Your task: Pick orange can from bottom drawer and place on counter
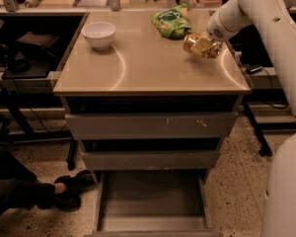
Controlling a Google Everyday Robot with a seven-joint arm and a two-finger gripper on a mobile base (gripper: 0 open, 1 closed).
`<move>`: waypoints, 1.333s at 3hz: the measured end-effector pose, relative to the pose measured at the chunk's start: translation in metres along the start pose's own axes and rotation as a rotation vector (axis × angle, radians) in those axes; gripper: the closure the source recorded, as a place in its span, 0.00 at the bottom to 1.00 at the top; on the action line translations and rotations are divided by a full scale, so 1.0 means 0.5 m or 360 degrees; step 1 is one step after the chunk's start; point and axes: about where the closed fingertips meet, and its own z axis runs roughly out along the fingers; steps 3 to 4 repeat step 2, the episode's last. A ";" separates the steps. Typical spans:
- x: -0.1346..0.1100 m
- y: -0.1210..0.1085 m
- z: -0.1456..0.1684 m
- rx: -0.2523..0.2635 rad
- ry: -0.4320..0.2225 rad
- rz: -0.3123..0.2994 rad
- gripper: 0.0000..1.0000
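Observation:
The orange can (192,42) is shiny orange-gold and sits in my gripper (203,45) at the right rear of the beige counter (153,63), at or just above its surface. The gripper's pale fingers (202,44) are open around the can, and the white arm reaches in from the upper right. The bottom drawer (153,204) is pulled out at the foot of the cabinet, and its grey floor is bare.
A white bowl (99,33) stands at the counter's left rear. A green snack bag (171,21) lies at the rear, just left of the can. Two upper drawers (150,126) are closed. A person's dark shoe (69,189) rests on the floor left of the open drawer.

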 end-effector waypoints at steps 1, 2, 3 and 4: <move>0.000 0.000 0.000 0.0000 0.0000 0.0000 0.00; 0.000 0.000 0.000 0.0000 0.0000 0.0000 0.00; 0.000 0.000 0.000 0.0000 0.0000 0.0000 0.00; 0.000 0.000 0.000 0.0000 0.0000 0.0000 0.00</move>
